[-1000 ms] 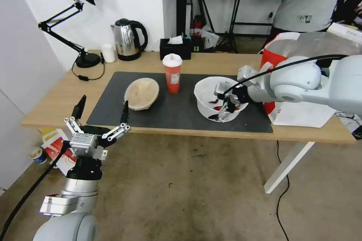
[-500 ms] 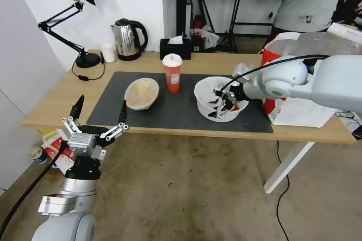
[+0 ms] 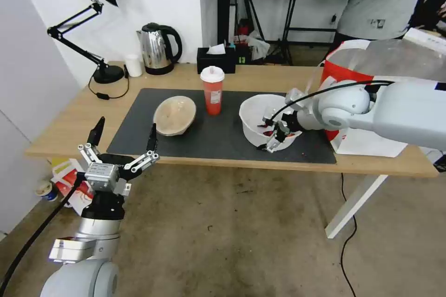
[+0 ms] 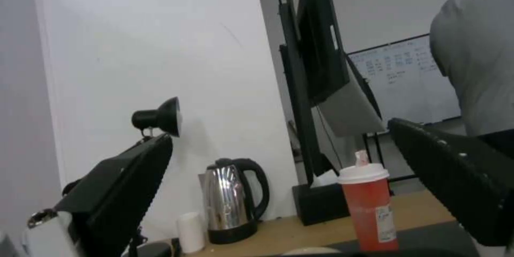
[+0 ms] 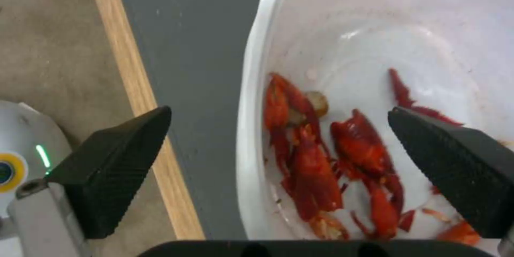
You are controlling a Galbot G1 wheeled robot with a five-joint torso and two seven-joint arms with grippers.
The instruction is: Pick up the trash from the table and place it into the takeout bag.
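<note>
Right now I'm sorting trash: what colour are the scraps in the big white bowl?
Red scraps, clearest in the right wrist view.

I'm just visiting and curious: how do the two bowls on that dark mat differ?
The white plastic bowl is larger and deeper, the beige bowl smaller and shallow. The white plastic bowl holds red crayfish scraps; the beige bowl looks empty. The right gripper straddles the white plastic bowl's near rim, open, while the open left gripper hovers before the table, touching neither bowl. Both bowls sit on the grey mat.
</note>
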